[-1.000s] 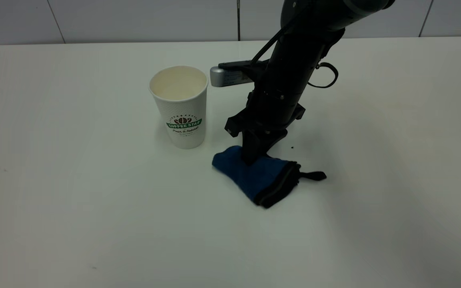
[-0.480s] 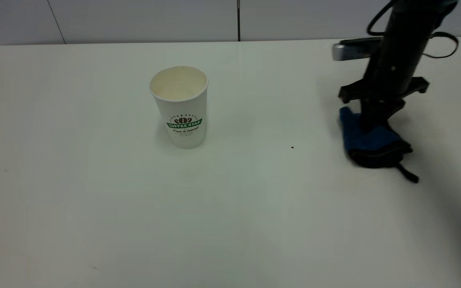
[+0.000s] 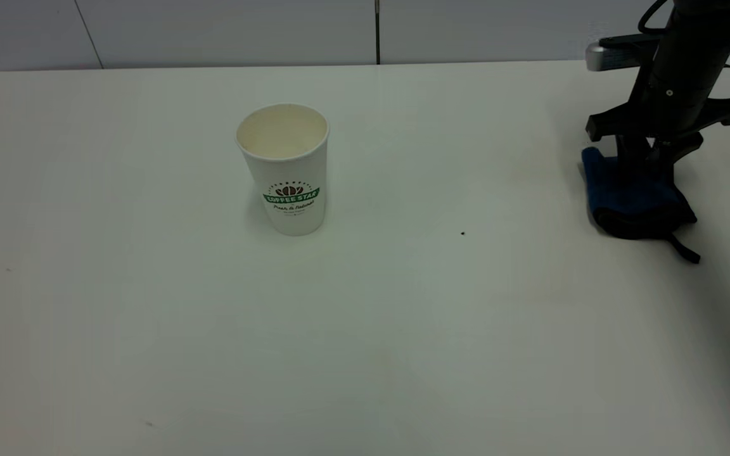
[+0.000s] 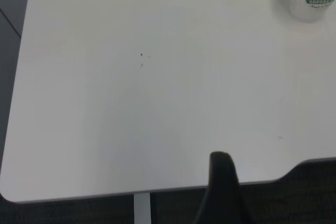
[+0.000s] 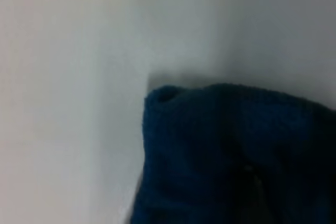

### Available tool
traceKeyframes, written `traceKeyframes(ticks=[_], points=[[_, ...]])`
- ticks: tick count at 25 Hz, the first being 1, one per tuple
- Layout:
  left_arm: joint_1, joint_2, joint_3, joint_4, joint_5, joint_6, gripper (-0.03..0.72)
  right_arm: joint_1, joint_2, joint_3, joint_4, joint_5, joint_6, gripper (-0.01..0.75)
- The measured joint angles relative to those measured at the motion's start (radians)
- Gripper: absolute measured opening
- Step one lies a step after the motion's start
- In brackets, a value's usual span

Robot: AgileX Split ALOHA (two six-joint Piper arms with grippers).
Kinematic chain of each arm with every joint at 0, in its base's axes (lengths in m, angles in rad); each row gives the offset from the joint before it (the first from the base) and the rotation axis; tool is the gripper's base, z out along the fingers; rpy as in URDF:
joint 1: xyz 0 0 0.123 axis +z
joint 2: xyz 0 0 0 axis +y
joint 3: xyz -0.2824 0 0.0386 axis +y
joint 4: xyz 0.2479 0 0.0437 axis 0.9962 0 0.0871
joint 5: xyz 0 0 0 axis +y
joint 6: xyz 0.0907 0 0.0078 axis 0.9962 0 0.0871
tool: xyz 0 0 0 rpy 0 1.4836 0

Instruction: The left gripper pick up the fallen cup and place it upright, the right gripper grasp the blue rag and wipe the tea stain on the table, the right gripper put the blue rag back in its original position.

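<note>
White table (image 3: 149, 329) fills the scene; right gripper (image 3: 647, 158) stands at the far right, pointing down, fingers opening in the top of the blue rag (image 3: 631, 199), which lies bunched on the table, strap trailing nearer; cup (image 3: 286, 168) upright left of centre, well apart; left gripper (image 4: 223, 192) off the near-left edge, opening cannot tell.

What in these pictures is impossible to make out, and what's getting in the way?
- Right gripper, exterior view: its fingertips are sunk in the blue rag, so the grip itself is hidden.
- Right wrist view: the rag fills its lower right, blurred.
- Left gripper, left wrist view: only one dark finger shows; the bottom edge cuts off the rest.
- Cup: its small print is too tiny to read.
- Tea stain: none visible on the table.
</note>
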Motion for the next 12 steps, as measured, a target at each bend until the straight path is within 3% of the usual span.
traceKeyframes(ticks=[3,5,8,12], points=[[0.0,0.0,0.0,0.0,0.0,0.001,0.585,0.004,-0.091,0.001,0.004,0.09,0.001,0.594],[0.0,0.0,0.0,0.0,0.001,0.001,0.585,0.014,-0.185,0.001,0.008,0.171,0.0,0.649],[0.0,0.0,0.0,0.0,0.001,0.001,0.585,0.04,-0.346,0.011,0.012,0.287,-0.006,0.655],[0.0,0.0,0.0,0.0,0.001,0.001,0.585,0.074,-0.623,0.125,0.013,0.37,-0.006,0.597]])
